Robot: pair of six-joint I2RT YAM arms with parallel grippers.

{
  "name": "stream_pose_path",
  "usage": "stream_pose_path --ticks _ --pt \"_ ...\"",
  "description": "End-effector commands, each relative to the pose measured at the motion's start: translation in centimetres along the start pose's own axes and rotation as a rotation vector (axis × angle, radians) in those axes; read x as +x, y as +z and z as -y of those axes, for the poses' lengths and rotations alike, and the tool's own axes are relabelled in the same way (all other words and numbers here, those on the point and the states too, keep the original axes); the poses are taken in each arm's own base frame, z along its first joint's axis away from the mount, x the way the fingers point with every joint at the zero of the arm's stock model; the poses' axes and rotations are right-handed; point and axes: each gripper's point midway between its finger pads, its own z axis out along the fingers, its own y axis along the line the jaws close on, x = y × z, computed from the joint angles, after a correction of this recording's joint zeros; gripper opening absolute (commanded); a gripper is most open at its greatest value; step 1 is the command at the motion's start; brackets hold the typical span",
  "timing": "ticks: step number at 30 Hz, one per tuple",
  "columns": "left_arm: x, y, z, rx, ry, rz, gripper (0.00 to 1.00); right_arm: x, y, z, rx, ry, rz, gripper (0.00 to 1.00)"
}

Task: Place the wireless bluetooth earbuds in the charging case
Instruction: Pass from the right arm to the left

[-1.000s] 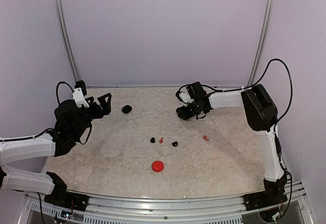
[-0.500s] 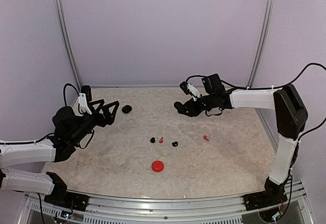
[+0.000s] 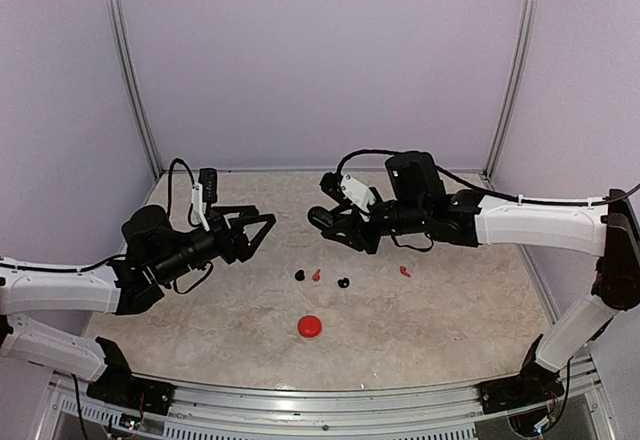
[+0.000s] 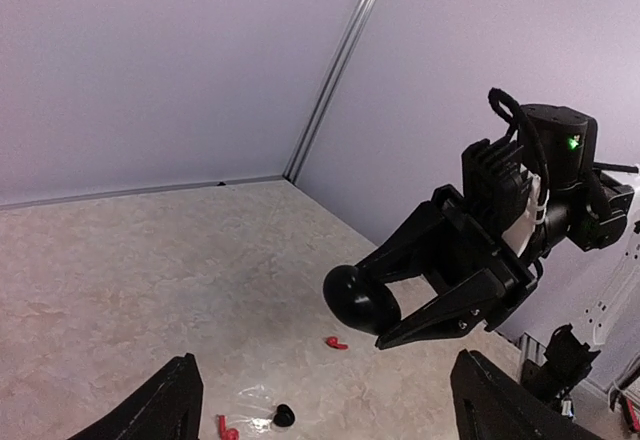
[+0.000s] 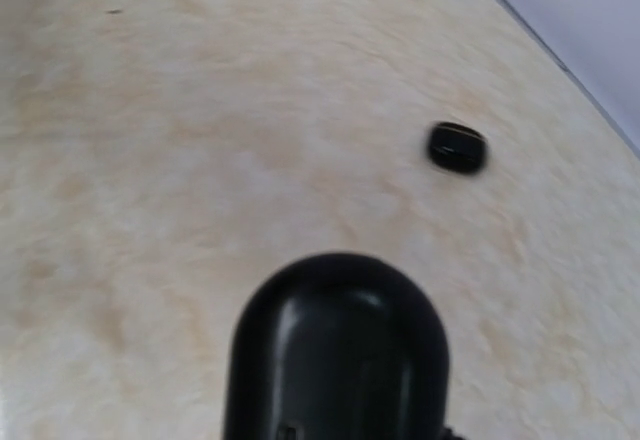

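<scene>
The right pincer (image 3: 328,221) is clamped on a black case (image 4: 356,300), one finger above it and one below, and holds it clear of the tabletop (image 3: 200,310) at the back centre. The left pincer (image 3: 258,232) hangs wide open with nothing between its fingers, tips pointing toward the right one across a small gap.

The only marking to see is a green light (image 4: 573,143) glowing on the right wrist housing.

A second ago the left arm was drawn back to its own side and the right one was reaching down to the case on the tabletop, at the back just right of centre. Since then the left arm has stretched in from the left wall and the right arm has swung in from the back right with the case, so the two pincers now face each other above the middle. A second dark pebble that lay at the back left then is hidden in the top view, where the left pincer now hangs over that spot. The right wrist view shows a small black thing (image 5: 457,147) lying on the tabletop beyond the held case; I cannot tell what it is.

The earbuds lie loose on the tabletop, just in front of and below the pincers and unmoved: a black one (image 3: 300,275) beside a red one (image 3: 317,276), another black one (image 3: 343,283) near them, and a red one (image 3: 404,271) apart to the right. A red case (image 3: 310,326) sits nearer the bases.
</scene>
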Motion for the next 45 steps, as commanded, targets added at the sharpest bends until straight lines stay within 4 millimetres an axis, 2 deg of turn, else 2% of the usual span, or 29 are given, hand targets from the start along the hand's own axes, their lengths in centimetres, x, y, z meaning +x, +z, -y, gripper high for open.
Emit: stream_pose_path --ticks 1,5,7,9,13,16,21,29,36,45 --pt "0.1 0.2 3.6 0.145 0.056 0.008 0.86 -3.0 -2.1 -1.8 -0.04 -0.097 0.098 0.27" --pt "0.1 -2.8 6.4 0.289 0.264 0.056 0.89 -4.5 -4.7 -5.7 -0.25 -0.085 0.158 0.27" --pt "-0.4 -4.8 8.4 0.333 0.386 0.124 0.9 -5.3 -6.3 -7.9 -0.375 -0.069 0.192 0.27" --pt "0.1 -6.3 10.5 0.395 0.545 0.161 0.91 -6.0 -8.0 -10.0 -0.513 -0.041 0.215 0.27" --pt "1.0 -8.1 13.3 0.473 0.699 0.18 0.91 -7.3 -11.2 -13.2 -0.729 0.025 0.236 0.26" --pt "1.1 -8.6 15.1 0.524 0.752 0.178 0.91 -7.8 -12.7 -14.8 -0.827 0.06 0.226 0.26" --pt "1.9 -8.2 18.1 0.601 0.847 0.126 0.87 -7.4 -13.3 -17.7 -0.946 0.096 0.17 0.25" --pt "3.0 -7.2 20.9 0.671 0.929 0.101 0.78 -7.1 -13.4 -21.0 -1.07 0.107 0.111 0.26" --pt "4.2 -7.0 22.6 0.726 0.968 0.076 0.64 -6.9 -13.2 -21.8 -1.121 0.12 0.098 0.26" --pt "4.9 -6.9 23.3 0.765 0.964 0.071 0.4 -6.5 -12.9 -22.6 -1.17 0.136 0.077 0.25"
